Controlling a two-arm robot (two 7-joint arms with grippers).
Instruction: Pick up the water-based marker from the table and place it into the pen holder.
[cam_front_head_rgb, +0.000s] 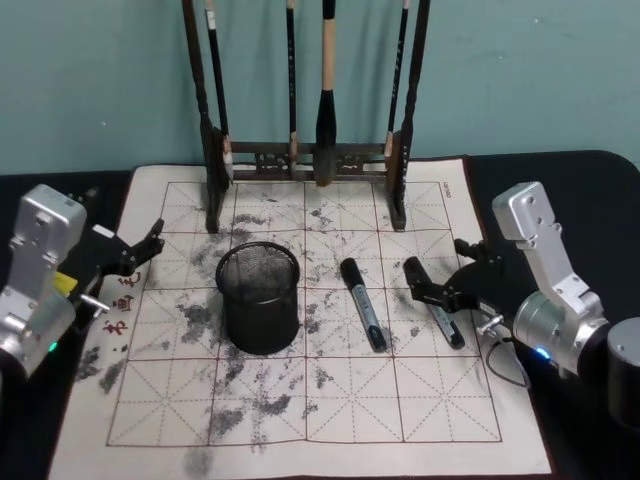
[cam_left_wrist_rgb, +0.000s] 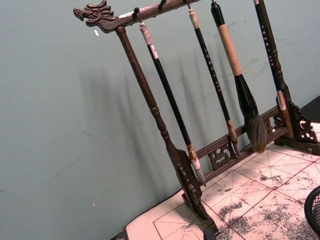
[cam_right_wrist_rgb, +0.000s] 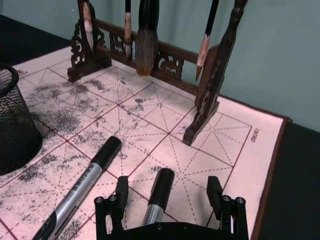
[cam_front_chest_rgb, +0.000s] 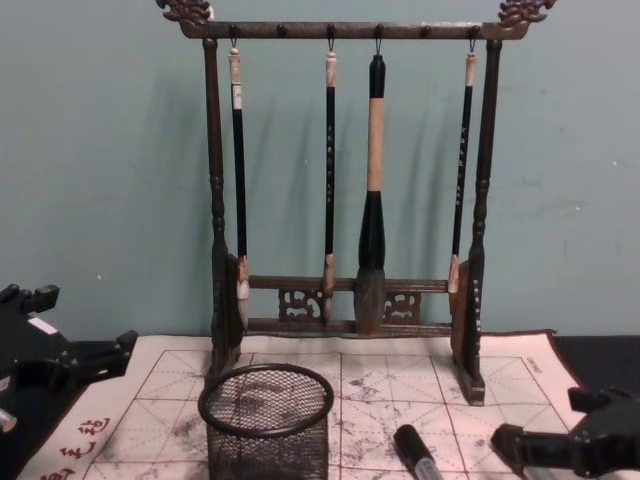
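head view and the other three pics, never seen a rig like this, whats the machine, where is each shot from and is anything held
This is a two-armed robot, and each picture comes from one of its cameras. The head view looks down from above, the chest view looks across from lower down, and each wrist view rides on one arm. Before it lies an ink-stained practice mat. On it stand a wooden brush rack with four hanging brushes and a black mesh pen holder. Two markers lie to the holder's right. The right end effector is open, its fingers either side of the outer marker, not closed on it; the other marker lies free. The left end effector sits open at the mat's left edge. Nothing is held.
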